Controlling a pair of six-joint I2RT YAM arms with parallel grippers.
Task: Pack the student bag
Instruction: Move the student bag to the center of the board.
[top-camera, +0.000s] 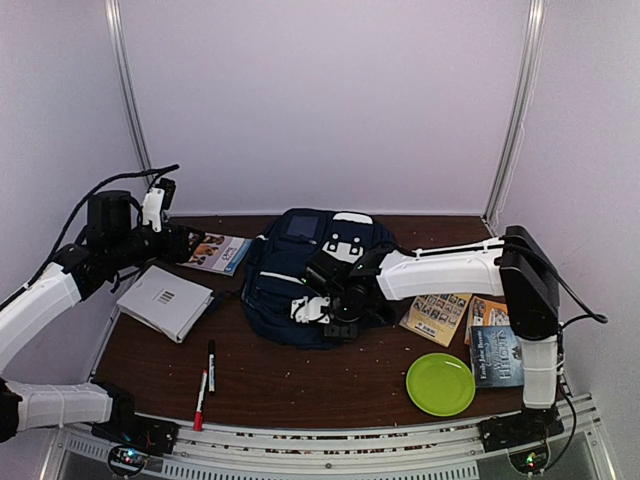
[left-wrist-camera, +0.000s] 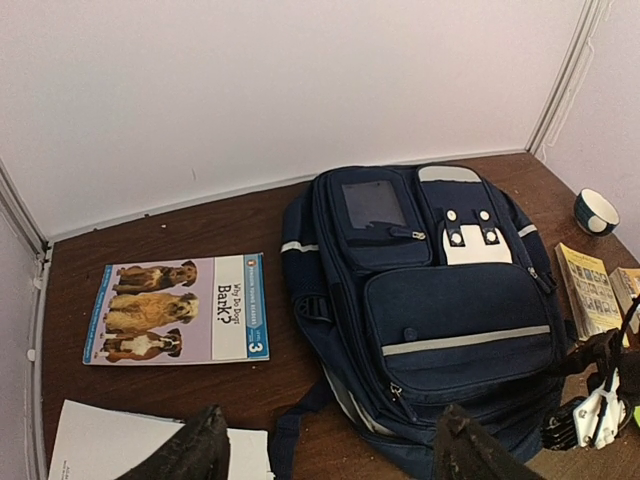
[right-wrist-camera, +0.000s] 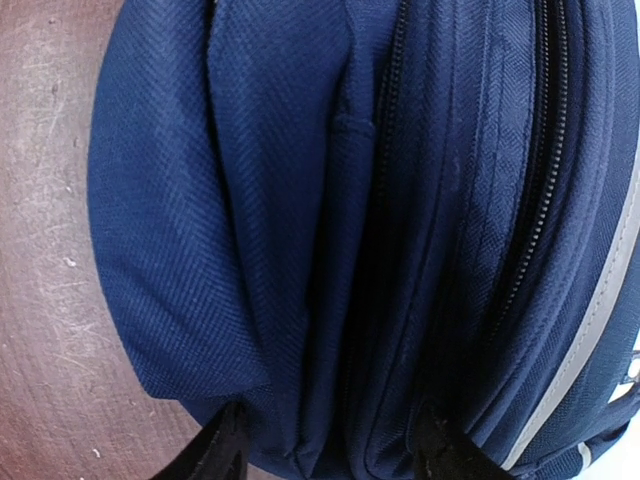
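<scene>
The navy blue fabric student bag (left-wrist-camera: 450, 300) with a pale stripe lies flat mid-counter (top-camera: 300, 380), toward the far edge. My right pincer (right-wrist-camera: 330, 435) hangs spread over its near end, gripping nothing. My left pincer (left-wrist-camera: 330, 435) gapes empty near a thin paperback (left-wrist-camera: 180, 308) titled "Why Do Dogs Bark?", numbered 3.

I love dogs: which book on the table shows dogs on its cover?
The thin blue-bordered paperback left of the navy fabric backpack: three brown dogs on its cover; the yellow book shows tiled pictures.
</scene>
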